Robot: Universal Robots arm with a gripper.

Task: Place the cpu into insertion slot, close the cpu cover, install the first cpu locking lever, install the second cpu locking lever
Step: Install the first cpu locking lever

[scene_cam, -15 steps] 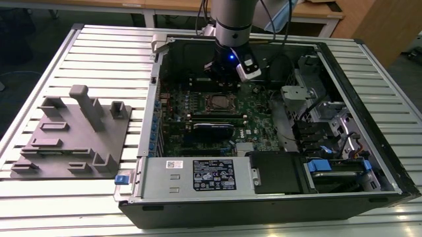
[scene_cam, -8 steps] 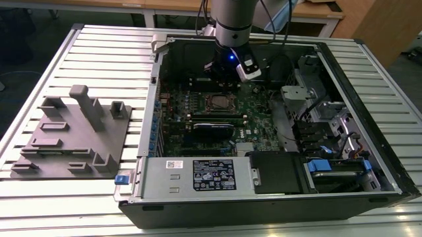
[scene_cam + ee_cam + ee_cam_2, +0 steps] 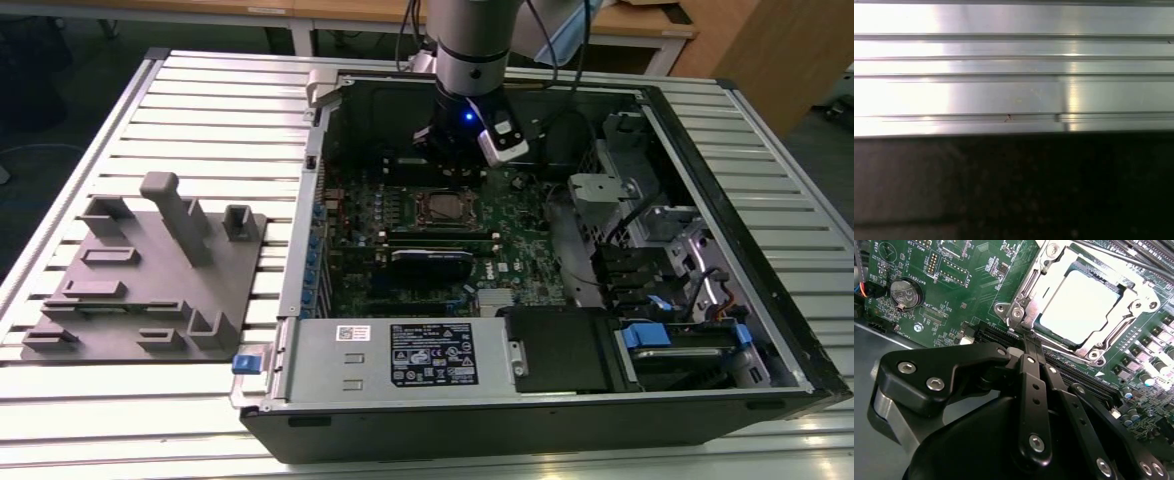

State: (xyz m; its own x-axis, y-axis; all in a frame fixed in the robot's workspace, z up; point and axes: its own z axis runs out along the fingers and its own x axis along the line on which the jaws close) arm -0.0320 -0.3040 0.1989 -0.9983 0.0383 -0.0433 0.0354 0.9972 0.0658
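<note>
Currently: cpu (image 3: 1079, 307) seated in insertion slot (image 3: 1024, 295), cpu cover (image 3: 1134, 287) lying closed over its edges. Gripper (image 3: 1029, 337), fingers together and empty, tip at the socket's near edge, judged positioned for lever work.

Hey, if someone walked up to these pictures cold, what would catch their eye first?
Probably the open computer case lying on the slatted metal table, with the arm reaching down into it over the green motherboard. In the second wrist view, the black tool sits shut right beside the insertion slot, where the cpu already lies under the silvery cpu cover.
</note>
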